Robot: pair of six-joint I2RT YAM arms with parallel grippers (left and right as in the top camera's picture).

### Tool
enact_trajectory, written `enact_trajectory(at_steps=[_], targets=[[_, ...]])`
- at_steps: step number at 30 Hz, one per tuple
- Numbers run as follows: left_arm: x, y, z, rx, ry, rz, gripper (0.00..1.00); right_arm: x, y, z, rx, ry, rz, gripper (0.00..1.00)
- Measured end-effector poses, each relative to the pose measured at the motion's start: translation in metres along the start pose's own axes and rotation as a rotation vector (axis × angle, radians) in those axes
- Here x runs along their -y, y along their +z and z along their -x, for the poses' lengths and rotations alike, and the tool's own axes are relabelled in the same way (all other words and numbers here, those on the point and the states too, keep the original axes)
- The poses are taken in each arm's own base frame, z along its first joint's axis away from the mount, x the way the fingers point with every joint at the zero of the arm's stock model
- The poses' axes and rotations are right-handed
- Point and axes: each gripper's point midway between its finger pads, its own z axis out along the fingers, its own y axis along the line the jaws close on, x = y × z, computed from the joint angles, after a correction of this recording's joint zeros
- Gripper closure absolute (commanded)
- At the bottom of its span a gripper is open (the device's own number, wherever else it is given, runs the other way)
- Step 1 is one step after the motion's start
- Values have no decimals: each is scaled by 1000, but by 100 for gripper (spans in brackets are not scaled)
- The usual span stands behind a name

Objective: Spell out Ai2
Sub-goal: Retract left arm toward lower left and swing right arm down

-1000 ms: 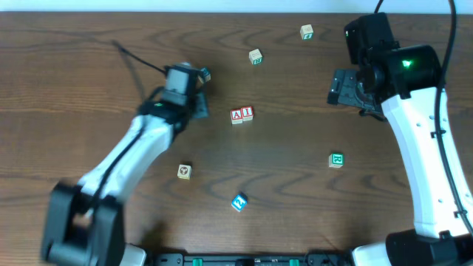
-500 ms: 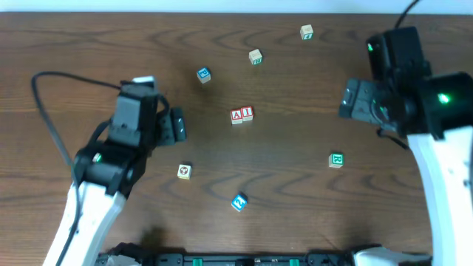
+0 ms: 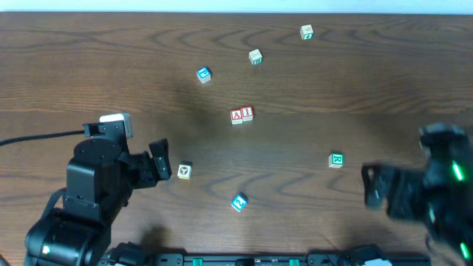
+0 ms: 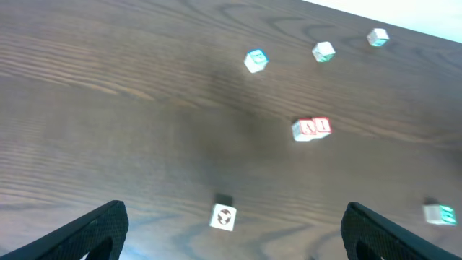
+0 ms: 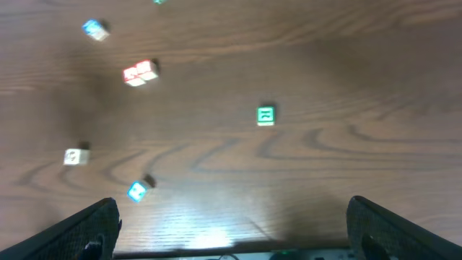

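1. The A cube (image 3: 236,115) and I cube (image 3: 247,113) sit touching, A left of I, mid-tabletop (image 3: 332,81).
2. No 2 stands beside them yet. The near blue-marked cube (image 3: 238,202) looks likeliest to be the 2, though its mark is too small to read for sure.
3. The left gripper (image 3: 159,164) and right gripper (image 3: 372,188) both hang spread wide and empty. That cube lies between them, nearer the left.

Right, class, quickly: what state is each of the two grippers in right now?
Left gripper: open, holding nothing.
Right gripper: open, holding nothing.
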Motion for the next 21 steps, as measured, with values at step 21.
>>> enact_trajectory(at_steps=[21], targets=[[5, -1, -12, -54, -17, -37, 5, -44, 65, -169, -539, -288, 519, 1]])
